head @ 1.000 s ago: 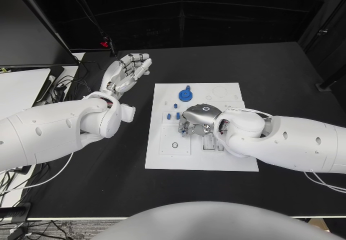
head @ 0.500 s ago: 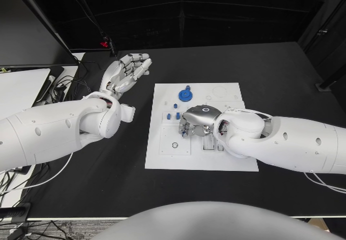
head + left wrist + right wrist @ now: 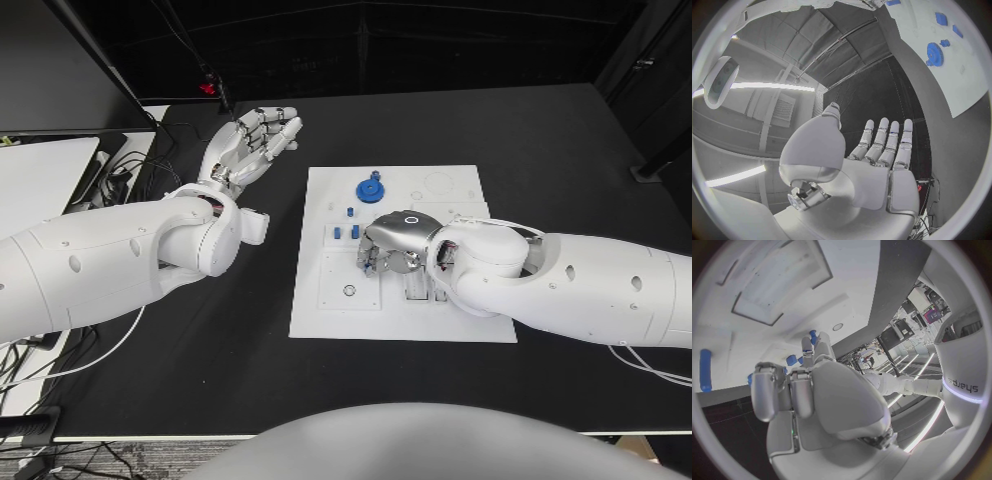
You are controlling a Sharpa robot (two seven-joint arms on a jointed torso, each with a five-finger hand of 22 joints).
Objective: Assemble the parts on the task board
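Note:
The white task board (image 3: 325,310) (image 3: 970,75) lies mid-table. A blue gear (image 3: 371,188) (image 3: 933,51) sits near its far edge. Small blue pegs (image 3: 346,231) (image 3: 791,360) stand closer in, with another peg (image 3: 351,211) beside the gear. My right hand (image 3: 397,238) (image 3: 826,390) hovers low over the board's middle, fingers curled downward. It pinches a small blue part (image 3: 812,334) at its fingertips, just above a square plate (image 3: 773,285). My left hand (image 3: 260,140) (image 3: 873,165) is raised left of the board's far corner, palm up, fingers spread, holding nothing.
A small black ring (image 3: 349,290) lies on the board's near-left part. Outlined round recesses (image 3: 444,186) mark its far-right corner. A white side table (image 3: 43,170) with cables stands at the left edge, and a red object (image 3: 211,88) sits at the back.

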